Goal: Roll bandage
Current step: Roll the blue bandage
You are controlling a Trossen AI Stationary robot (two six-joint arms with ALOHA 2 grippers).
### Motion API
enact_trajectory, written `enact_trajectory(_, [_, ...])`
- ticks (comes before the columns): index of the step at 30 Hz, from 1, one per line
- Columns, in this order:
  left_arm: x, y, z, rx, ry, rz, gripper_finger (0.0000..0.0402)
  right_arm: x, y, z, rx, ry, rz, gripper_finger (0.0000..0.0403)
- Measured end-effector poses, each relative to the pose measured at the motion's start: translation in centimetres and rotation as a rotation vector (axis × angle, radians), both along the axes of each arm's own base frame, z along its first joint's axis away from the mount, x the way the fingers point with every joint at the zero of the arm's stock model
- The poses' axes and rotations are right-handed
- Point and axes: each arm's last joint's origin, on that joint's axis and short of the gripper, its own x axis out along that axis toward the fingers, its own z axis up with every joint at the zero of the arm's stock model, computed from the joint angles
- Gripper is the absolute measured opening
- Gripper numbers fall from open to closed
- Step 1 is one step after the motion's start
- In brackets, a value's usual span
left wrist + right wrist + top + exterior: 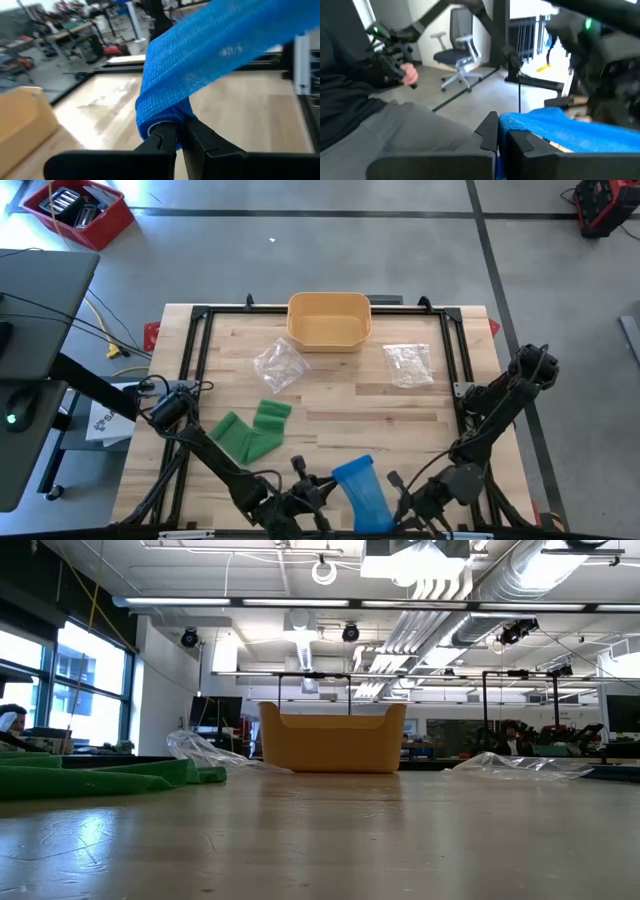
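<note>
At the lower centre of the high view, my left gripper (176,134) pinches one end of the blue woven bandage strip (361,492). My right gripper (504,135) clamps the other end, keeping it taut above the wooden table (340,400) for rolling.

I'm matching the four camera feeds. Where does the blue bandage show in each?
High view: blue bandage at the near edge, between both arms.
Low view: not in it.
Left wrist view: draped above the left gripper.
Right wrist view: at the right gripper.
Shared landmark: yellow bin.
</note>
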Motion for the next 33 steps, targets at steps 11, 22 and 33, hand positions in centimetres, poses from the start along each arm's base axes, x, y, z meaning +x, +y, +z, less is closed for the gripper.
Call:
enact_trajectory(11, [-0.1,-1.2,2.2,0.046,-0.104,-0.012,0.0007,0.2,-2.9,-5.2,0.002,0.187,-0.175,0.0])
enact_trajectory(22, [0.2,-1.6,2.8,0.057,-0.113,-0.139,0.0007,1.4,-4.7,-6.0,-0.09,0.154,-0.233,0.0016])
enact_trajectory(33, [0.0,-1.3,1.8,0.043,-0.062,-0.104,0.0007,0.1,-5.8,-4.6,-0.225,0.37,-0.326,0.0127])
